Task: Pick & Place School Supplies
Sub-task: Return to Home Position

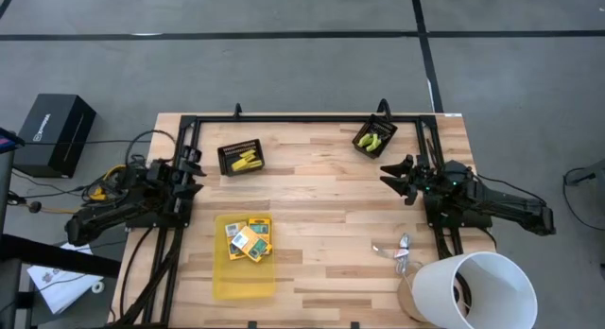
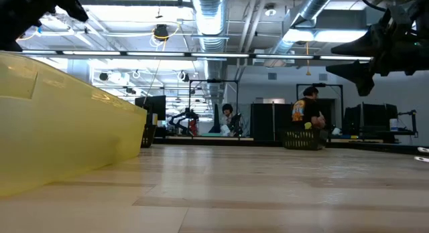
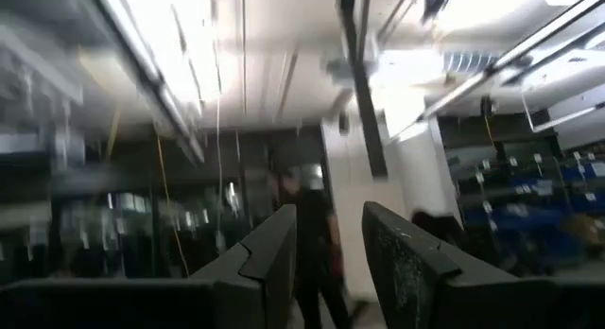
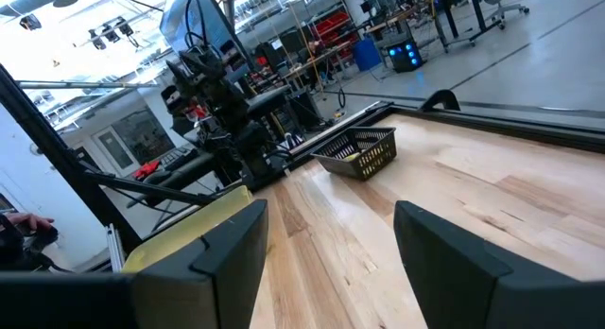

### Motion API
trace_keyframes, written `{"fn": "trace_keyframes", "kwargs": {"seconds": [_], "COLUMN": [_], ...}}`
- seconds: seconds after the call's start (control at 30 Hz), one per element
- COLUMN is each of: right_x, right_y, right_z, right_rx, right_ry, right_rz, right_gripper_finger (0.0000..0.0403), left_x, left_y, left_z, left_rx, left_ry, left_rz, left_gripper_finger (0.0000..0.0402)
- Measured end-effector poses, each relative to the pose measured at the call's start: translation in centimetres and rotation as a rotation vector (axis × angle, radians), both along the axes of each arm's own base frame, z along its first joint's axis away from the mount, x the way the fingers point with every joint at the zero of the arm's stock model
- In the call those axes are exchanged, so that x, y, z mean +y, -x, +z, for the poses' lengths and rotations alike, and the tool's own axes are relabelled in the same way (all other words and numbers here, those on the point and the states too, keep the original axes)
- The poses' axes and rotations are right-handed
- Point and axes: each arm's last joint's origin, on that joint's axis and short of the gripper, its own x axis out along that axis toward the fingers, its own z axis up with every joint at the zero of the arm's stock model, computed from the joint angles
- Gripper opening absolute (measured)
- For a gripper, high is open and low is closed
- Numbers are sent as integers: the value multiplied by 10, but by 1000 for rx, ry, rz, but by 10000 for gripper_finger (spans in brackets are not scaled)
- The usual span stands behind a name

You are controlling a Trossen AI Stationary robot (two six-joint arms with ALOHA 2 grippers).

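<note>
The right claw (image 1: pixel 395 178) hung above the right side of the table (image 1: pixel 321 206) in the high view, its fingers spread wide and empty, pointing toward the middle. The left claw (image 1: pixel 196 171) hung at the table's left edge, fingers parted, gripping nothing. The printed boxes (image 1: pixel 250 239) lay in a heap in the far end of the yellow tray (image 1: pixel 244 280), near the front left. The yellow sticks (image 1: pixel 244 160) lay in the left black bin (image 1: pixel 240 157) at the far left. The green pieces (image 1: pixel 372 139) lay in the right black bin (image 1: pixel 375 137) at the far right. Silvery clips (image 1: pixel 402 253) lay beside a white tub (image 1: pixel 477 291) at the front right.

In the low view the tray's translucent wall (image 2: pixel 60 139) filled the left. The right black bin (image 2: pixel 299 139) stood far across the boards, and the right arm (image 2: pixel 392 32) hung dark at the upper right, clear of the table. People sat in the room behind.

The left wrist view showed the left claw (image 3: pixel 331 211) aimed upward into the room, a moderate gap between its fingers (image 3: pixel 269 263), nothing held.

The right wrist view showed the right claw (image 4: pixel 331 211) wide apart and empty above bare boards, with the left black bin (image 4: pixel 359 154), a corner of the tray (image 4: pixel 189 230) and the left arm (image 4: pixel 217 102) beyond.
</note>
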Motion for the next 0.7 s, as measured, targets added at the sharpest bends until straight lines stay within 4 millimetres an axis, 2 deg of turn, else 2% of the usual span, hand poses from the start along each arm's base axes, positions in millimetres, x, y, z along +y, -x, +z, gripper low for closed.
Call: {"fn": "trace_keyframes", "kwargs": {"seconds": [0.23, 0.33, 0.5, 0.7], "right_x": [0, 0, 0, 0], "right_y": [0, 0, 0, 0], "right_z": [0, 0, 0, 0], "right_rx": [1, 1, 1, 1], "right_ry": [0, 0, 0, 0], "right_rz": [0, 0, 0, 0], "right_gripper_finger": [221, 221, 221, 221], "left_x": [7, 8, 7, -5], "left_y": [-18, -20, -21, -23], "left_z": [-35, -46, -53, -53], "left_rx": [396, 512, 579, 597], "left_ry": [174, 224, 248, 213], "left_rz": [-6, -6, -24, -142], "left_gripper_finger": [118, 118, 118, 118]}}
